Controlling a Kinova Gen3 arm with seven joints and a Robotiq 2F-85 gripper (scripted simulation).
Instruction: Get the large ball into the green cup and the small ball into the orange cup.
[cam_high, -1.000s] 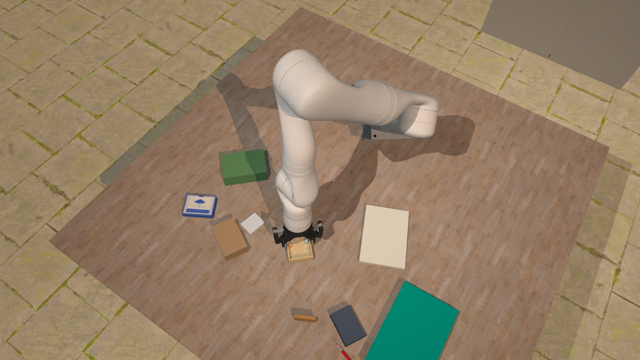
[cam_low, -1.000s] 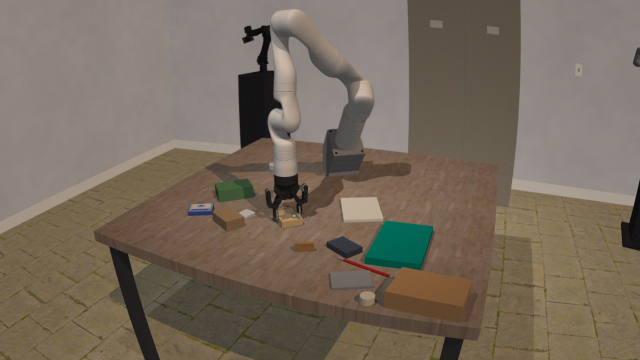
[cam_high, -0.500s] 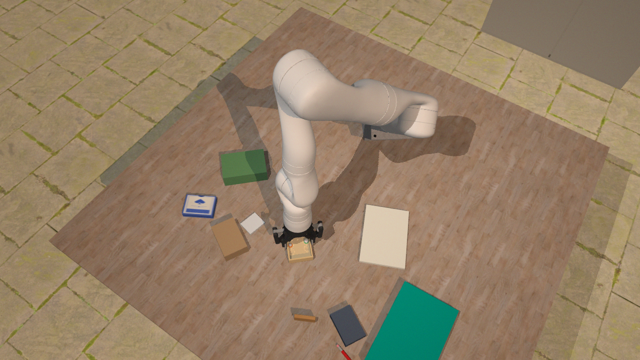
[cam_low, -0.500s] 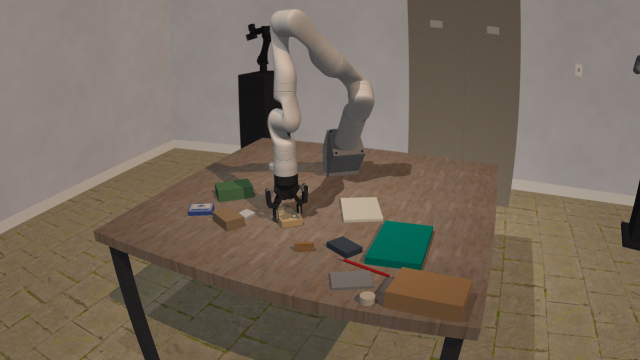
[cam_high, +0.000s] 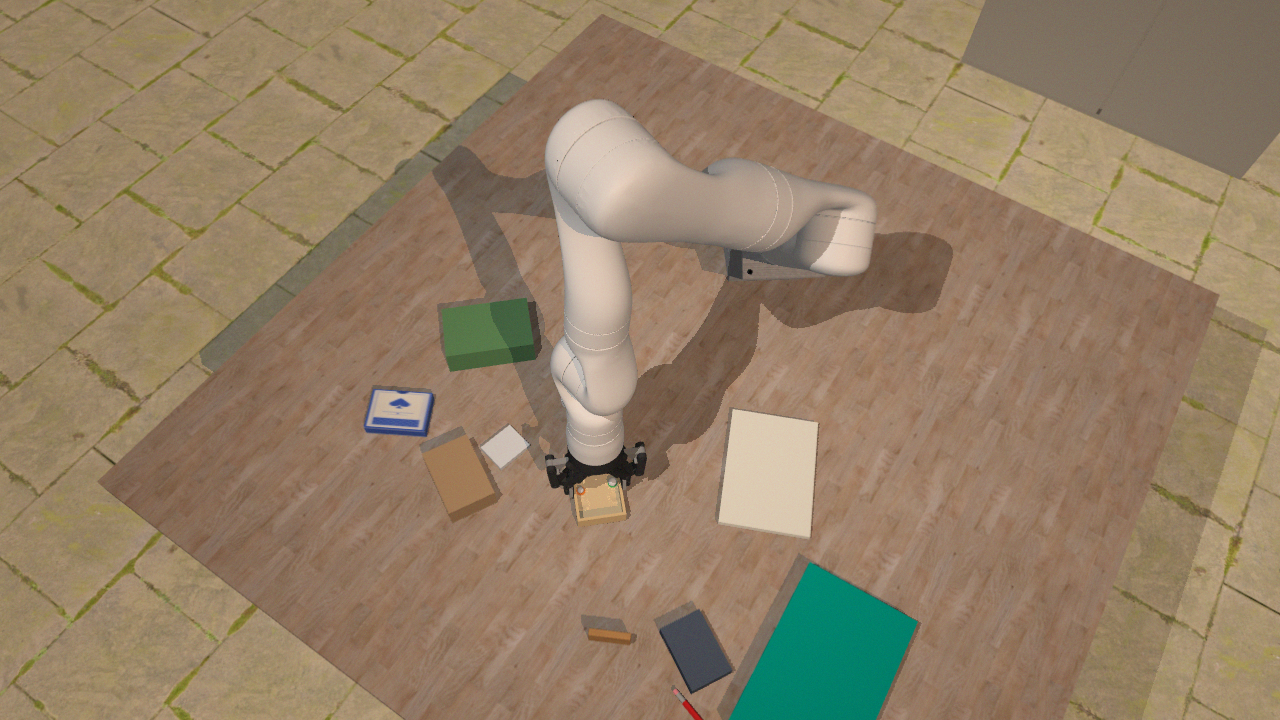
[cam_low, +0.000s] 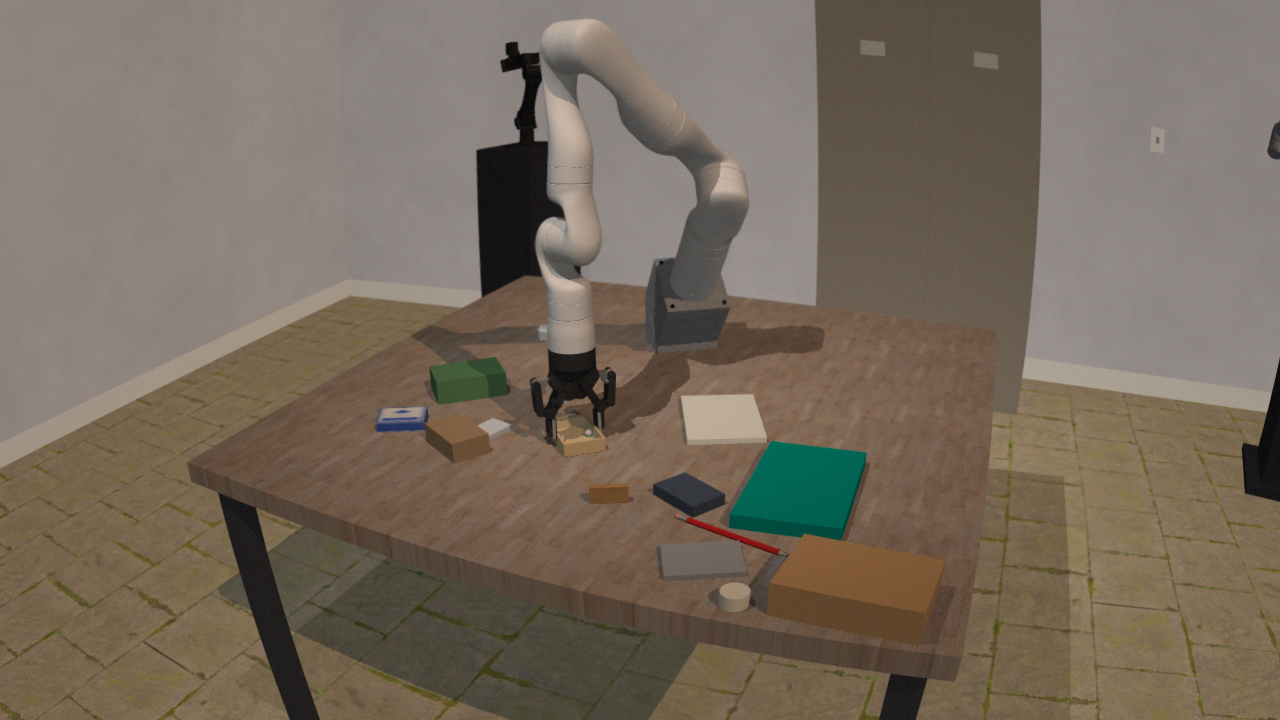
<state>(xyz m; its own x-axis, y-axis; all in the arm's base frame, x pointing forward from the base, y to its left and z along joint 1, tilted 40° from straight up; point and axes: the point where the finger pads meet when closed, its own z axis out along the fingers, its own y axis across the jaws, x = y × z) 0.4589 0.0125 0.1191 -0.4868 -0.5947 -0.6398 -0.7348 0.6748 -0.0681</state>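
The small oblong wooden puzzle [cam_high: 600, 504] lies on the table, also seen in the exterior view [cam_low: 581, 439]. Its orange cup [cam_high: 580, 490] and green cup [cam_high: 612, 481] sit about midway along its two long sides, by the gripper. A pale ball shows inside the puzzle near the green-cup side; I cannot tell its size. My gripper [cam_high: 597, 479] points straight down and its fingers are shut on the puzzle's middle, one on each side [cam_low: 572, 428]. The puzzle looks level and at table height.
A brown block [cam_high: 459, 475] and a small white tile [cam_high: 504, 445] lie just left of the puzzle. A green box [cam_high: 488, 334] and blue card box [cam_high: 399, 411] sit farther left. A cream slab [cam_high: 768, 471] lies right; a teal book [cam_high: 823, 649], dark block [cam_high: 695, 649] and small brown block [cam_high: 610, 634] lie in front.
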